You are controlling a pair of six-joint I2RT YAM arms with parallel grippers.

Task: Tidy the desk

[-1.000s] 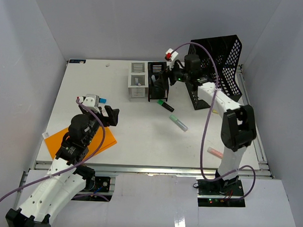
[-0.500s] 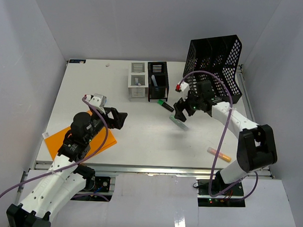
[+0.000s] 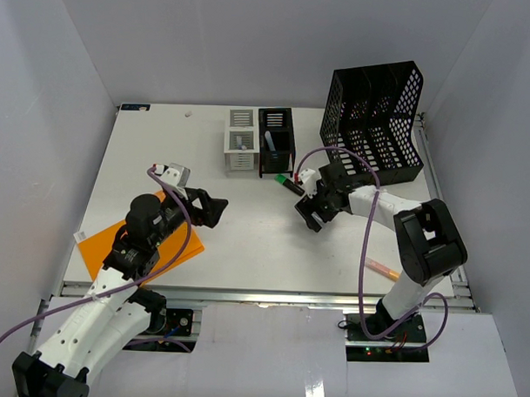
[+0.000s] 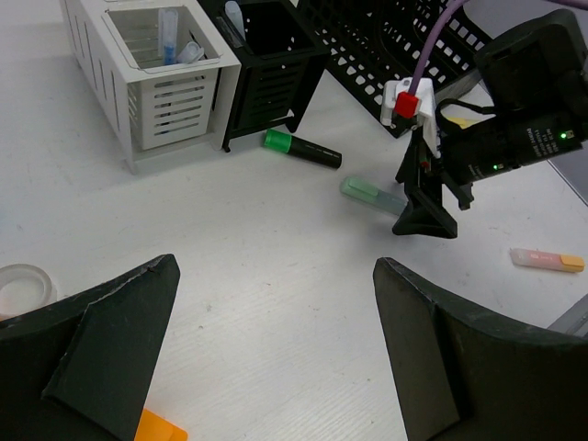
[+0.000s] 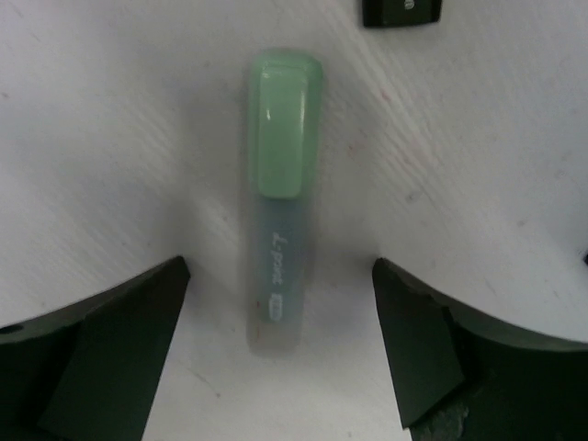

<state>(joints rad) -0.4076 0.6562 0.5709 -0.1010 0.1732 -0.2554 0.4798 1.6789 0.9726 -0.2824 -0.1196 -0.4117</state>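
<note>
The white desk (image 3: 255, 242) holds scattered pens. A pale green highlighter (image 5: 280, 220) lies flat on it, pointing away between the open fingers of my right gripper (image 5: 280, 265), which hovers low over its near end without touching. From the left wrist view the same highlighter (image 4: 370, 194) lies just left of the right gripper (image 4: 425, 209). My left gripper (image 3: 214, 211) is open and empty over bare desk (image 4: 276, 276). A black marker with a green cap (image 3: 290, 184) lies in front of the pen holders.
A white pen holder (image 3: 241, 142) and a black one (image 3: 276, 143) stand at the back, beside a tall black mesh file rack (image 3: 374, 115). An orange folder (image 3: 115, 245) lies front left. A pink-orange highlighter (image 3: 382, 270) lies front right. A tape roll (image 4: 20, 287) shows left.
</note>
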